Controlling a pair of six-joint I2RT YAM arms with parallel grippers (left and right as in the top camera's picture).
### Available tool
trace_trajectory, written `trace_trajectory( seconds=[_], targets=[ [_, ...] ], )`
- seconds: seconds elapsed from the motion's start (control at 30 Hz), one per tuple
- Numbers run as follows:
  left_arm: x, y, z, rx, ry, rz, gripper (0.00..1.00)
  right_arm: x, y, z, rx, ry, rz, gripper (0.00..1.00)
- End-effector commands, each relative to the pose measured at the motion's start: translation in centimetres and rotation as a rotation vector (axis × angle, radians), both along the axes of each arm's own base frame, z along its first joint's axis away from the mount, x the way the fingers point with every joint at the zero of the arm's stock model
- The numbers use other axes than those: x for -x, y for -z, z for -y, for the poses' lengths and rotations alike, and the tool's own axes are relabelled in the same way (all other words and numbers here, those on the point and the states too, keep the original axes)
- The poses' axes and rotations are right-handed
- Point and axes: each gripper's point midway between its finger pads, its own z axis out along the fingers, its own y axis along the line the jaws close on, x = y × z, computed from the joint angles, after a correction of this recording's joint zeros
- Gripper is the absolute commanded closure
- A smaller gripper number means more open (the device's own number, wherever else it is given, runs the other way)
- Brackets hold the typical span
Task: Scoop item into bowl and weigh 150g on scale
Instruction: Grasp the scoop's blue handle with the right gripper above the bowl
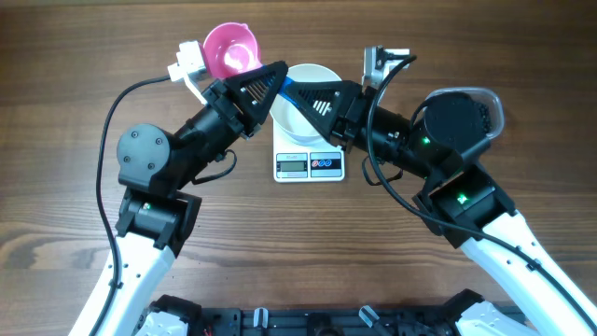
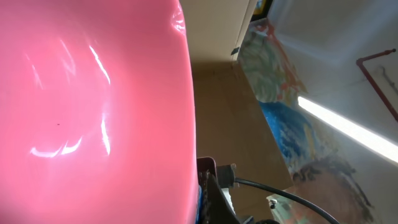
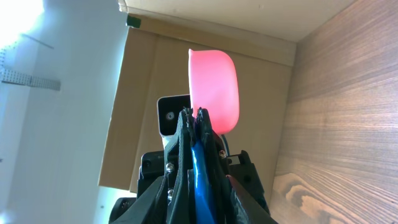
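Soft, even daylight covers the wooden table (image 1: 75, 187) overhead, sharp throughout, with only faint shadows. In the left wrist view the pink scoop (image 2: 93, 112) fills 9 o'clock, blurred and streaked with white glare; a strip light (image 2: 348, 127) burns at 3 o'clock. The right wrist view blows out white at 11 o'clock.

I have the scale (image 1: 310, 166) near the middle of the tabletop (image 1: 75, 112), and the bowl (image 1: 317, 69) sits on it, over its rear part. The scoop (image 1: 230, 49) is behind and left of the bowl, near its rim. The tub (image 1: 495, 105) lies right of the scale, apart from it and partly under the right arm (image 1: 466, 196). The left arm (image 1: 149, 168) reaches in from the opposite side.
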Motion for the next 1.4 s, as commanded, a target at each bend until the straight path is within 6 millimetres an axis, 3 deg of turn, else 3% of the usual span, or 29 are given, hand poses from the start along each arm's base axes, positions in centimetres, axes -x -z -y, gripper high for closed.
trace_trajectory(
  seconds=[0.0,0.27,0.8,1.37],
  targets=[
    [0.07,-0.59,0.18,0.003,0.001,0.015,0.96,-0.29,-0.57,-0.03,-0.008,0.016,0.012,0.7],
    [0.06,-0.57,0.17,0.002,0.001,0.015,0.96,-0.3,-0.51,-0.02,-0.007,0.016,0.01,0.78],
    [0.23,-0.54,0.32,0.0,0.013,0.015,0.96,-0.28,-0.52,-0.04,-0.009,0.015,0.007,0.73],
    [0.31,-0.12,0.5,-0.009,0.027,-0.001,0.96,-0.28,-0.52,-0.03,-0.009,0.015,0.007,0.78]
  ],
)
